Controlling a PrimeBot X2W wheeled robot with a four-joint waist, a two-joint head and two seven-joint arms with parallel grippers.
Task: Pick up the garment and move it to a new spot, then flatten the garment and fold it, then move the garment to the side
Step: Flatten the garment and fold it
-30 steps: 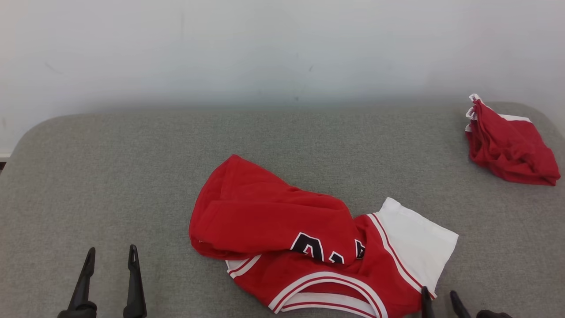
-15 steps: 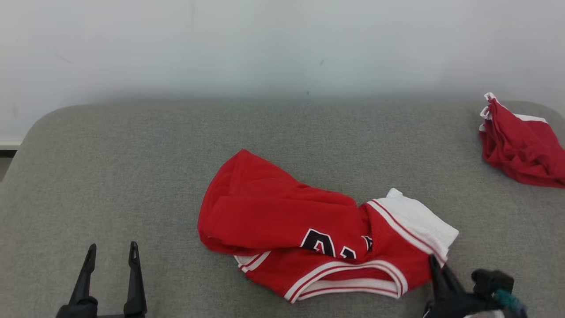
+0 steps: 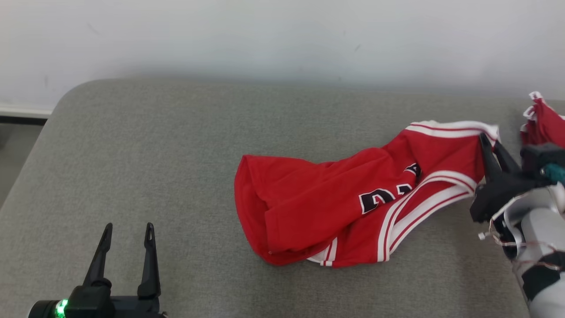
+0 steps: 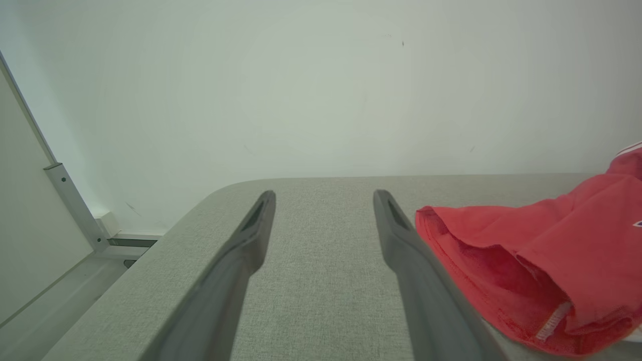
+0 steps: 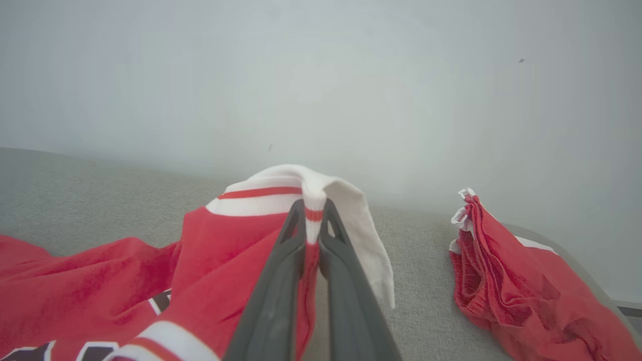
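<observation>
— What sits nearest, at the left?
— The left gripper (image 3: pixel 129 226), fingers spread above the grey cushion (image 3: pixel 176 154), touching nothing. Its wrist view shows the red jersey (image 4: pixel 526 240) just to its right.
— And the jersey?
— Mid-cushion, its far right end lifted. The right wrist view shows the right gripper (image 5: pixel 313 210) pinching the white-striped trim (image 5: pixel 261 198) more plainly than the head view does. Farther right lies another red garment (image 5: pixel 506 281), apart.

The jersey (image 3: pixel 309 207) is red with white-and-red striped trim and black characters outlined in white. The bundle (image 3: pixel 547 123) is red, edged white. The cushion (image 3: pixel 176 154) is flecked grey and the wall (image 3: pixel 265 35) off-white. The left gripper (image 3: pixel 129 226) is black with a green light (image 3: pixel 62 307); the right gripper (image 3: pixel 490 140) is black.
</observation>
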